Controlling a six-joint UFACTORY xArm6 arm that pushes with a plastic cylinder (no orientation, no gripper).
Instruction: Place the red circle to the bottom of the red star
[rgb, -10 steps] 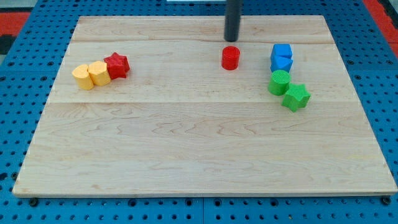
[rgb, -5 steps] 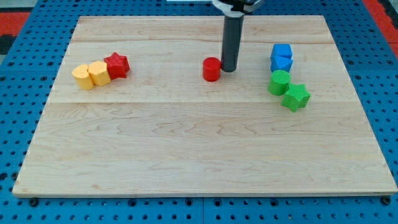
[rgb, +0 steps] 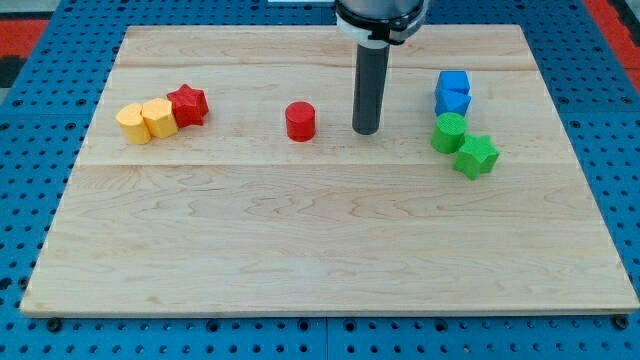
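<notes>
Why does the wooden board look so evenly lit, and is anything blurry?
Camera view: light is soft and even; the red circle and my tip, apart to its right, cast only faint shadows. The board shows mild sheen, no harsh glare. Block edges look sharp; nothing seems blurred.

Eight blocks on the bench (rgb: 300, 250), counted by colour:

- Red, 2: red circle (rgb: 300, 121) left of my tip (rgb: 366, 131), not touching; red star (rgb: 188, 104) further left.
- Yellow, 2: yellow cylinder (rgb: 158, 117) touching the star's left side; second yellow block (rgb: 133, 124) beside it.
- Blue, 2: upper blue cube (rgb: 454, 84), lower blue block (rgb: 452, 102), stacked close, right of my tip.
- Green, 2: green cylinder (rgb: 449, 131), green star (rgb: 476, 156), right of my tip.

One rod.
</notes>
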